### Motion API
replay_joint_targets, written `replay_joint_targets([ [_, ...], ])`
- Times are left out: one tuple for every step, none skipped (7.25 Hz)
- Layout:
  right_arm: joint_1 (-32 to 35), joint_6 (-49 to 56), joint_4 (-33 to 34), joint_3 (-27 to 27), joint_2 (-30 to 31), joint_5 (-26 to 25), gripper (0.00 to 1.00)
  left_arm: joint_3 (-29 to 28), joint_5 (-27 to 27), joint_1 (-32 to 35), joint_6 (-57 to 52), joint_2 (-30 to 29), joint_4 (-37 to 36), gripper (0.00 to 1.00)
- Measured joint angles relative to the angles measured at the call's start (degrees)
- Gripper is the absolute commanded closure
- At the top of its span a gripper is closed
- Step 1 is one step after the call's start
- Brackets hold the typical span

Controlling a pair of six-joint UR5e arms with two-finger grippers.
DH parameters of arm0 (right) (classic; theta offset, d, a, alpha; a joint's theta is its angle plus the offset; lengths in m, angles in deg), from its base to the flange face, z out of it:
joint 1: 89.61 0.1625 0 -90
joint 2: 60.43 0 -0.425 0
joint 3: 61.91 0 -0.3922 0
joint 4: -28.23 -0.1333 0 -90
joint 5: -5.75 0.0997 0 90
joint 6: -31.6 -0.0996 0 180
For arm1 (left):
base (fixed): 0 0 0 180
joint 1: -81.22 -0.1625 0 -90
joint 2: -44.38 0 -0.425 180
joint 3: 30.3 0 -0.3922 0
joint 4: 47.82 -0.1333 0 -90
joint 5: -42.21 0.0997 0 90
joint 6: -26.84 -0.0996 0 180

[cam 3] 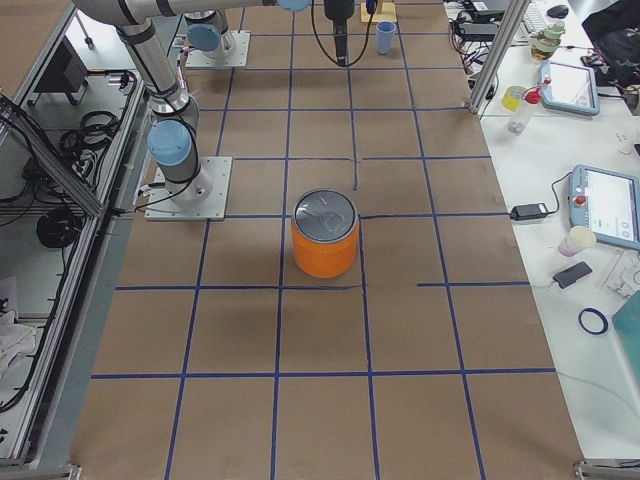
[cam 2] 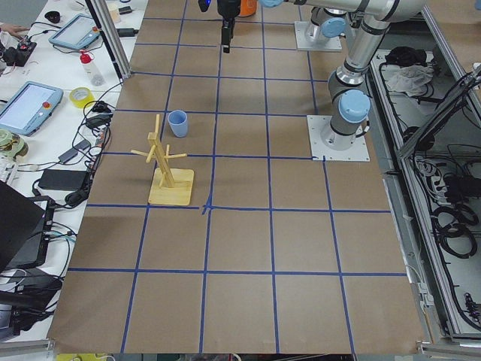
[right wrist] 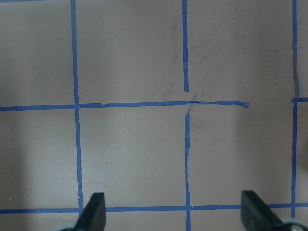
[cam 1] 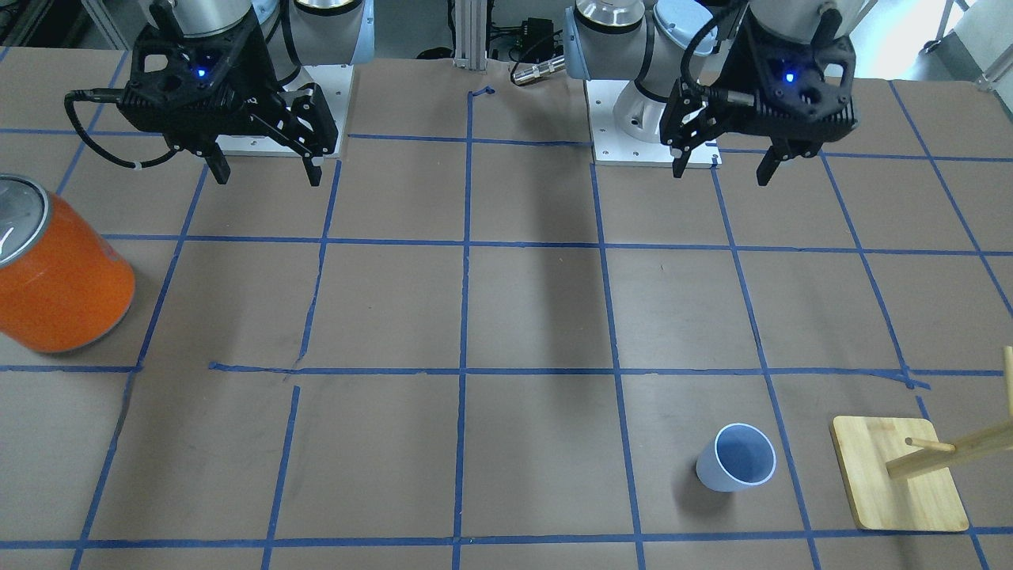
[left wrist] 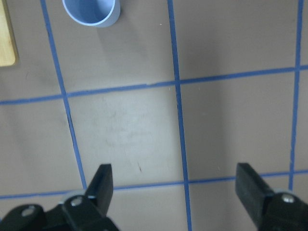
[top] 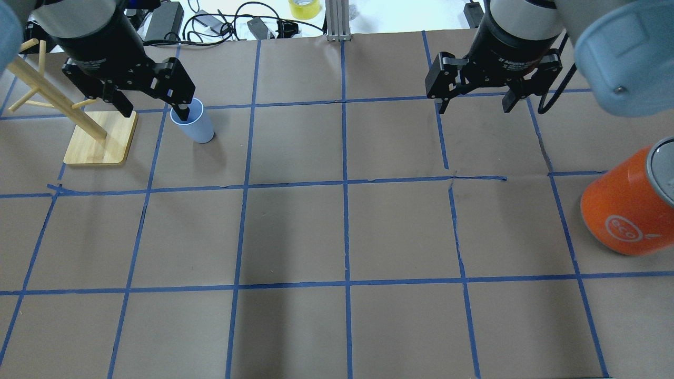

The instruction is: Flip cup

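The cup (cam 1: 736,459) is a small pale light-blue tumbler that stands upright, mouth up, on the brown table beside the wooden rack. It also shows in the overhead view (top: 194,123), the left side view (cam 2: 177,122) and at the top edge of the left wrist view (left wrist: 91,10). My left gripper (cam 1: 722,170) is open and empty, held high above the table and apart from the cup; it also shows in the overhead view (top: 154,111) and in its own wrist view (left wrist: 175,185). My right gripper (cam 1: 267,176) is open and empty, far from the cup; it also shows in the overhead view (top: 474,108) and in its own wrist view (right wrist: 173,207).
A wooden peg rack (cam 1: 898,483) on a flat base stands close to the cup on the robot's left. A large orange can (cam 1: 59,277) with a silver top stands at the table's right end. Blue tape lines grid the table.
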Motion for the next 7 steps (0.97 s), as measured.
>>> replay_joint_targets([
  [0.0,0.0,0.01,-0.02,0.0,0.0,0.0,0.39,0.16,-0.08,-0.55,0.42,-0.78,0.09],
  [0.0,0.0,0.02,-0.03,0.0,0.0,0.0,0.66,0.27,-0.14,-0.7,0.33,-2.57,0.09],
  [0.0,0.0,0.02,-0.03,0.0,0.0,0.0,0.92,0.59,-0.16,-0.74,0.28,-4.06,0.09],
  [-0.02,0.0,-0.04,-0.03,0.0,0.0,0.0,1.16,0.99,-0.18,-0.74,0.32,-4.64,0.09],
  [-0.06,0.0,-0.13,-0.03,0.0,0.0,0.0,1.33,1.18,-0.18,-0.62,0.49,-4.63,0.09],
  [-0.07,-0.01,-0.15,-0.03,0.0,0.0,0.0,1.39,1.18,-0.19,-0.35,0.65,-4.53,0.09],
  [-0.08,0.0,-0.14,-0.03,0.0,0.0,0.0,1.41,0.96,-0.19,0.31,0.7,-4.48,0.09],
])
